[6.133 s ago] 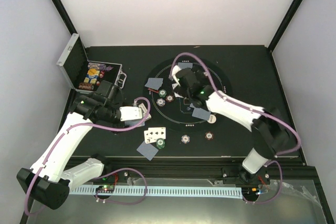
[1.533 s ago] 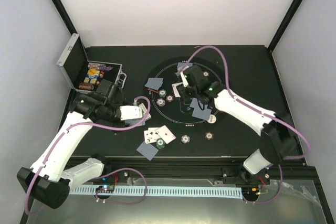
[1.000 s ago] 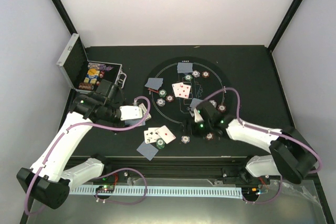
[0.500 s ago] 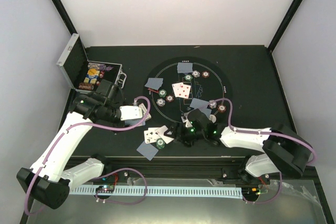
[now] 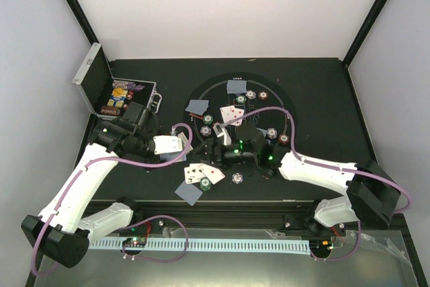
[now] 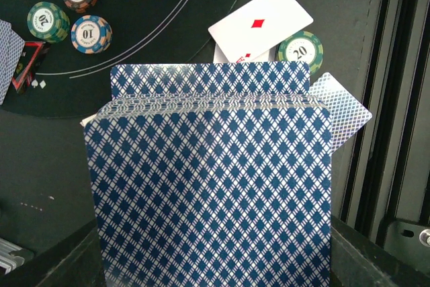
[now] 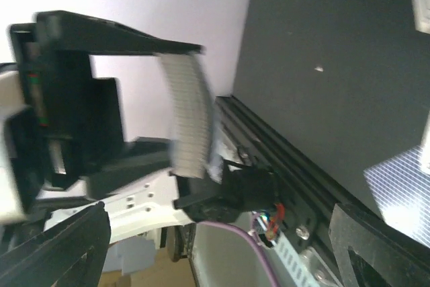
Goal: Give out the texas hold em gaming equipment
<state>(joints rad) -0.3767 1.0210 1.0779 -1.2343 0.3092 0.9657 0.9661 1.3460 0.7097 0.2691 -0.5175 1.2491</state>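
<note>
Facing leftward over the near-left rim of the mat [image 5: 279, 99], the right gripper [image 5: 215, 144] holds its jaws spread apart with nothing between them. The deck [image 6: 211, 186] lies just to its left, off the mat's left edge. The left gripper [image 5: 176, 144] is clamped on the deck's near end, so the far short edge juts free toward the mat. In the left wrist view the blue-backed cards sit slightly stepped, with one card reaching further out than the rest. The right wrist view shows the deck edge-on as a pale upright band in the left gripper's black frame, ahead of the right jaws but off to that view's left. That picture is blurred, so I cannot tell how well the two line up. Judging from this, the right arm is the nearer and the only free one, and the likely next step is drawing a card from the deck. For that the jaws would have to close across the deck's thickness at the free short edge, with the deck's long axis pointing roughly along the right gripper's line of reach. The stepped edge suggests more than one card could come away together. Just off the mat's near-left edge lie an ace [image 6: 261, 23], a green chip [image 6: 299, 50] touching it, and a face-down card [image 6: 342, 109].
</note>
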